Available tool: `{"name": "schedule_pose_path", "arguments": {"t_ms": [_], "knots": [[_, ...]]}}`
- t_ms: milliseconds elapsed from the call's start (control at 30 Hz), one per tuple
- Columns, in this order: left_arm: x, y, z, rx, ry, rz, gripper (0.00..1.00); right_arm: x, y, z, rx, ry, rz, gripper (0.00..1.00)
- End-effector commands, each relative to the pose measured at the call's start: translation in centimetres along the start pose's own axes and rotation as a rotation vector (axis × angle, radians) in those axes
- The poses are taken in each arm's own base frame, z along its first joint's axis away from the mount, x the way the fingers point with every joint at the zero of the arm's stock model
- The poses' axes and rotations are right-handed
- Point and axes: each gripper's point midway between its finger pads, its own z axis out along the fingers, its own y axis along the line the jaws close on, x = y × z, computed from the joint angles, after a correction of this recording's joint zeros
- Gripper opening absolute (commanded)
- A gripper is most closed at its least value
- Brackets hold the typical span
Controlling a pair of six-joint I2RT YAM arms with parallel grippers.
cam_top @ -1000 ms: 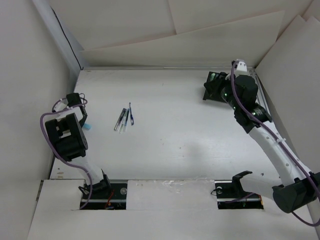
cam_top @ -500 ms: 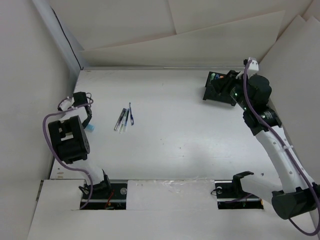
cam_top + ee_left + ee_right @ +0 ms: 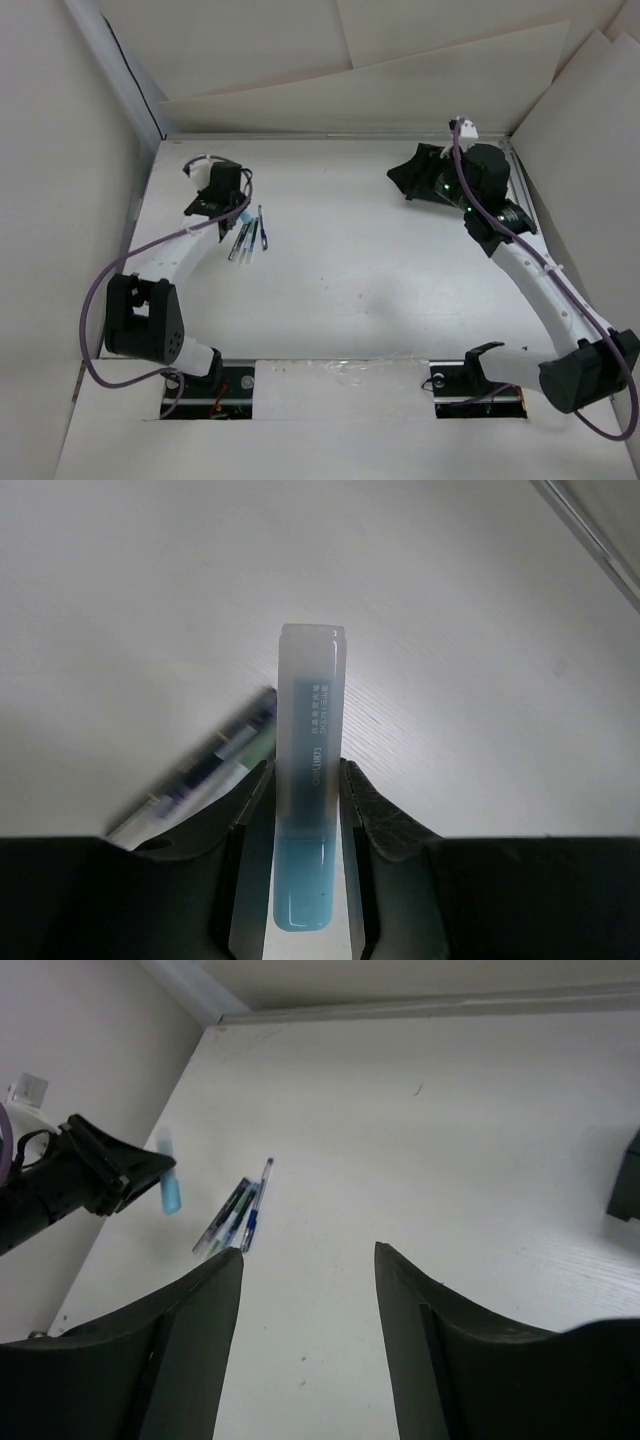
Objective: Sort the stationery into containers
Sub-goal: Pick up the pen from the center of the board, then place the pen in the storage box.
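Light blue piece [image 3: 310, 810]: pinched lengthwise between the left fingers, clear cap end poking out ahead; off the table, over its left side, just beside the loose pens.
Left gripper [image 3: 236, 212]: closed on the light blue piece, grip low on the body, most of the length sticking out free.
Loose pens [image 3: 247, 240]: a few slim pieces lying side by side on the table [image 3: 340, 270], just under and beside the raised piece; blurred in the left wrist view, colours hard to call.
Organiser box [image 3: 628, 1188]: only a black corner showing at the edge of the right wrist view; far right of the table, well apart from the held piece; mostly hidden under the right arm in the top view.
Right gripper [image 3: 308, 1255]: jaws spread wide, nothing between them, hovering close by the box.
Slip risk: smooth plastic held by a narrow pinch; likely to pivot or slide out on a quick swing across the table.
Scatter risk: overhanging tip close above the pens; a low sweep could knock them apart or roll them off line.
Clash risk: long carry ending where the right arm sits; possible arm-to-arm contact, or a blocked drop, unless cleared first.
Drop risk: small square compartments, slim long piece; a tilted release could catch a divider and tip out.
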Motion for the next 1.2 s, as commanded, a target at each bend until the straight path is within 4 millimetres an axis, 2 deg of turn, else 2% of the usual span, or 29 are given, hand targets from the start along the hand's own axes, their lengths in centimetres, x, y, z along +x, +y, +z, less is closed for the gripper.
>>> {"name": "schedule_pose_path", "arguments": {"t_ms": [0, 33, 67, 133, 167, 200, 267, 300, 367, 433, 500, 567, 600, 633, 700, 967, 1033, 1100, 1167], "knots": [[3.3, -6.1, -3.8, 0.280, 0.050, 0.076, 0.03, 1.4, 1.9, 1.8, -0.099, 0.044, 0.005, 0.62], [3.9, -7.7, -5.0, 0.346, 0.057, 0.093, 0.03, 2.1, 2.9, 2.2, -0.130, 0.063, 0.001, 0.63], [5.8, -9.1, -6.4, 0.394, 0.082, 0.142, 0.04, 2.1, 3.3, 2.6, -0.146, 0.054, 0.004, 0.63], [7.6, -11.4, -8.2, 0.500, 0.100, 0.195, 0.04, 3.3, 4.0, 3.3, -0.179, 0.081, 0.016, 0.65], [8.6, -12.1, -9.0, 0.546, 0.111, 0.221, 0.04, 3.9, 4.7, 3.6, -0.204, 0.096, 0.013, 0.65], [10.6, -12.8, -10.2, 0.598, 0.139, 0.259, 0.04, 4.7, 4.6, 4.3, -0.203, 0.118, 0.025, 0.69], [12.3, -14.2, -11.5, 0.694, 0.157, 0.298, 0.04, 6.0, 5.4, 5.0, -0.227, 0.150, 0.024, 0.71], [14.0, -14.2, -12.2, 0.730, 0.184, 0.317, 0.04, 6.7, 5.0, 5.7, -0.220, 0.163, 0.028, 0.72], [14.8, -15.3, -13.5, 0.837, 0.191, 0.321, 0.04, 7.5, 4.8, 6.4, -0.211, 0.180, 0.029, 0.74], [16.0, -15.1, -13.9, 0.888, 0.221, 0.326, 0.04, 8.7, 4.7, 7.4, -0.211, 0.202, 0.040, 0.76], [16.1, -15.9, -14.8, 0.963, 0.223, 0.331, 0.04, 9.3, 4.1, 8.0, -0.184, 0.213, 0.053, 0.76], [16.5, -15.4, -14.9, 0.977, 0.222, 0.345, 0.04, 9.8, 3.7, 8.6, -0.157, 0.212, 0.072, 0.76], [16.1, -15.6, -15.3, 0.999, 0.210, 0.352, 0.06, 10.1, 2.9, 9.1, -0.118, 0.209, 0.073, 0.76], [16.0, -15.6, -15.5, 1.007, 0.203, 0.348, 0.06, 9.9, 3.1, 9.2, -0.121, 0.202, 0.085, 0.76], [16.4, -15.4, -15.7, 1.030, 0.206, 0.376, 0.06, 10.9, 2.4, 9.9, -0.103, 0.214, 0.101, 0.76], [15.8, -16.4, -16.6, 1.104, 0.164, 0.374, 0.07, 13.8, 2.0, 11.7, -0.090, 0.283, 0.136, 0.70], [16.2, -16.2, -16.2, 1.100, 0.165, 0.385, 0.07, 14.9, 1.6, 12.1, -0.084, 0.310, 0.150, 0.67], [16.2, -16.4, -16.4, 1.114, 0.164, 0.383, 0.07, 15.6, 2.1, 12.0, -0.104, 0.333, 0.151, 0.63], [16.7, -16.3, -16.3, 1.115, 0.181, 0.391, 0.07, 15.4, 2.2, 12.1, -0.110, 0.325, 0.149, 0.55]]}}
